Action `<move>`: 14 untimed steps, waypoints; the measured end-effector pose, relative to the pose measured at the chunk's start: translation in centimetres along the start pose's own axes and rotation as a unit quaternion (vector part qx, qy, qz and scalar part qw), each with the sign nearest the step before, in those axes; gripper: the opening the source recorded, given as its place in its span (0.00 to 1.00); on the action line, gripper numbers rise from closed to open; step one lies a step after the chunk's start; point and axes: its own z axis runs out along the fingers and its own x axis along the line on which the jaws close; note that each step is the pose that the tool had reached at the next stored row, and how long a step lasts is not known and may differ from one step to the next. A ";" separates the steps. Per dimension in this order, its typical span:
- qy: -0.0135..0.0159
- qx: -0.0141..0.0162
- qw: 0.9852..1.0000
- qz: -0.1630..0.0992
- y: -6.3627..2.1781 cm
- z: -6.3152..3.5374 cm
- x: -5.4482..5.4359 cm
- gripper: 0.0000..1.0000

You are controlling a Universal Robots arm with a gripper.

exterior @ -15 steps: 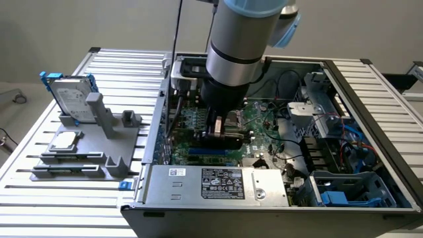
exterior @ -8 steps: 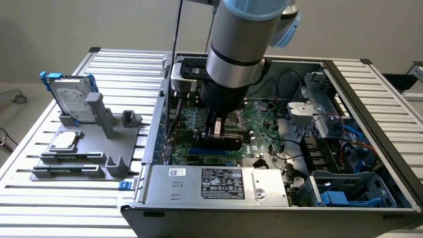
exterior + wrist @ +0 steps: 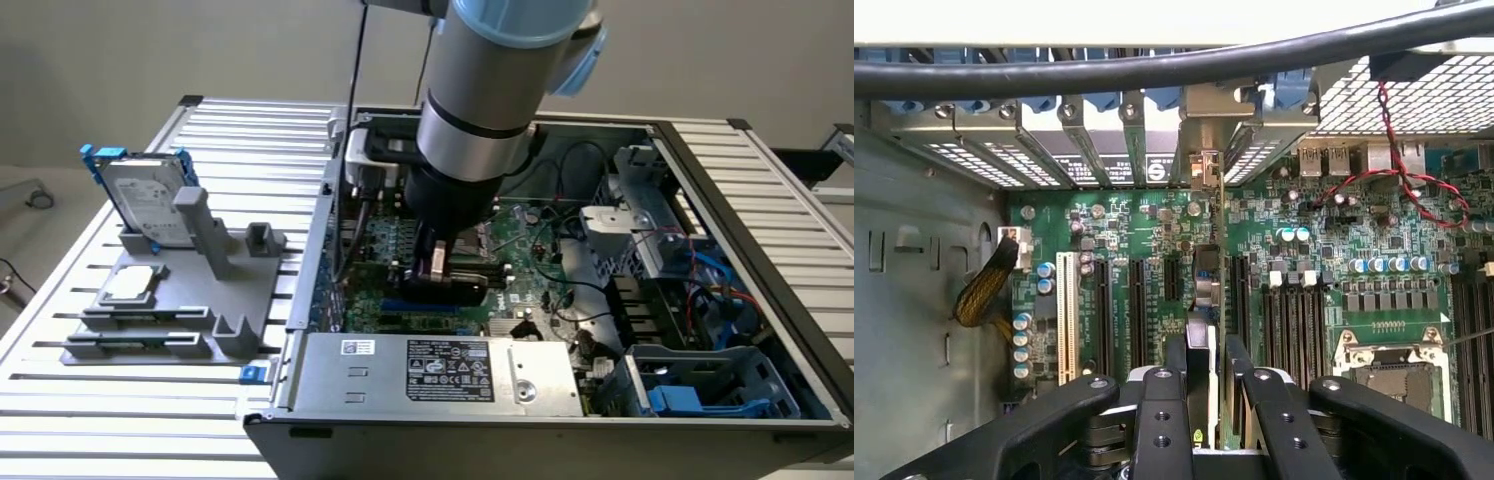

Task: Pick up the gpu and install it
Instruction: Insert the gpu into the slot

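Grey-and-blue arm (image 3: 487,120), exterior view: reaches down into an open computer case (image 3: 534,445) lying on a slatted metal table (image 3: 254,130).
- Gripper (image 3: 445,268): low over the green motherboard (image 3: 534,250), towards the exterior view's left of the board.
- Gpu (image 3: 454,288): dark block directly under the gripper, inside the case.
- Power supply (image 3: 441,370): silver box with a label, in the near corner of the case.
- Grey fixture (image 3: 227,270): on the table, on the exterior view's left of the case. It carries a silver hard drive (image 3: 140,195) standing upright in a blue frame and a small square chip (image 3: 134,285) lying flat.

Wrist view:
- Gripper (image 3: 1206,350): black fingers (image 3: 1174,365) stand on either side of the gpu (image 3: 1201,290) and pinch it.
- Gpu: seen edge-on, upright over the board between the black expansion slots (image 3: 1137,310). Its silver end bracket (image 3: 1206,165) sits in line with the row of slot covers at the case wall. Whether the card's edge is fully seated cannot be told.
- White slot (image 3: 1066,315): well apart from the card.
- Processor socket (image 3: 1389,360): silver frame, on the card's other side.
- Black cable (image 3: 1154,65): crosses close to the camera.
- Red-and-black twisted wires (image 3: 1394,150): hang over the board.
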 end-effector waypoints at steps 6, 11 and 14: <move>0.000 -0.002 1.000 0.000 -0.14 0.07 0.1 0.26; 0.000 -0.003 1.000 0.000 -0.26 0.08 0.1 0.26; 0.000 -0.003 1.000 0.000 -0.28 0.11 0.1 0.26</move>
